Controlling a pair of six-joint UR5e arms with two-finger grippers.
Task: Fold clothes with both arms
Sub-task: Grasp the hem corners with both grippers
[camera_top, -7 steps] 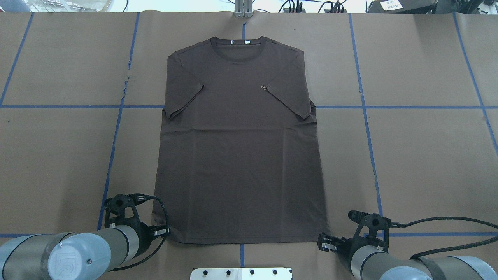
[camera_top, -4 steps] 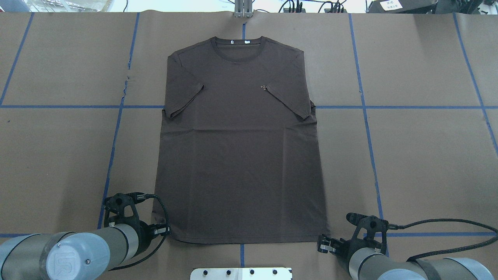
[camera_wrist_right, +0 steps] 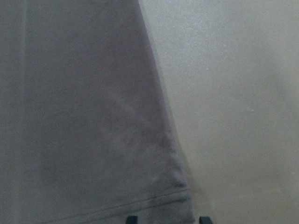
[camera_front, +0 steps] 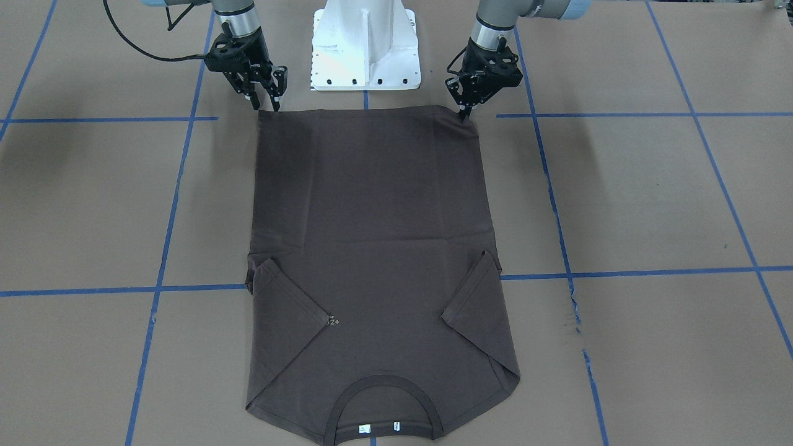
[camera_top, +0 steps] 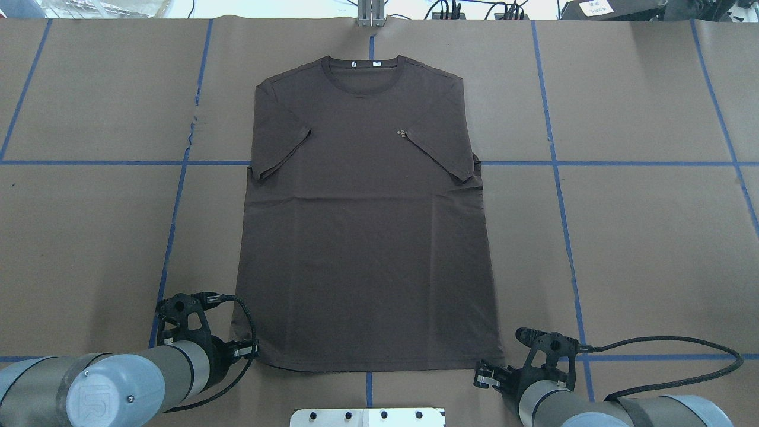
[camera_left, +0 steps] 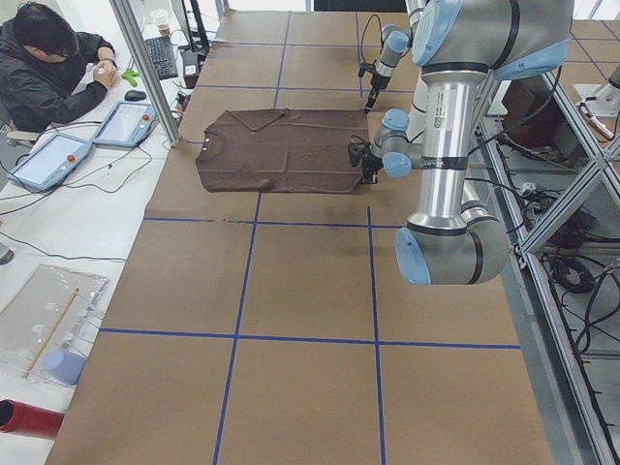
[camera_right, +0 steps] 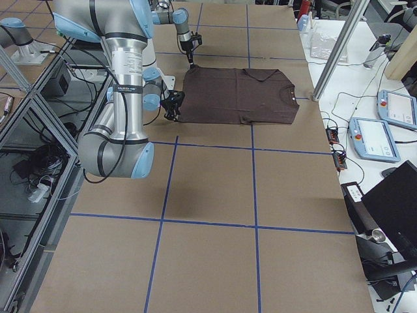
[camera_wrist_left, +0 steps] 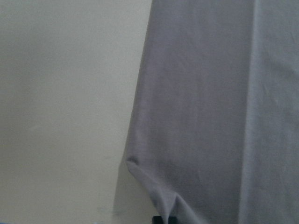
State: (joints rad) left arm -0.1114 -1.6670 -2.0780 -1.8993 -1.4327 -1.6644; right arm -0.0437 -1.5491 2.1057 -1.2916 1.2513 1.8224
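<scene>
t-shirt point(camera_top: 367, 237) flat on table point(camera_top: 652, 249), hem at robot's edge, collar far. long axis runs straight away from both arms. left gripper point(camera_front: 463, 111) looks pinched on its hem corner, though the view is poor. right gripper point(camera_front: 266, 103) spread, straddling the other corner. both equally near.

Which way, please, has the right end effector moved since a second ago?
Yes: the right end effector slid from the blue tape line toward the T-shirt.

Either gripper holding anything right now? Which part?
Left gripper pinches the T-shirt at one hem corner; right gripper, open at the other corner, holds nothing.
</scene>
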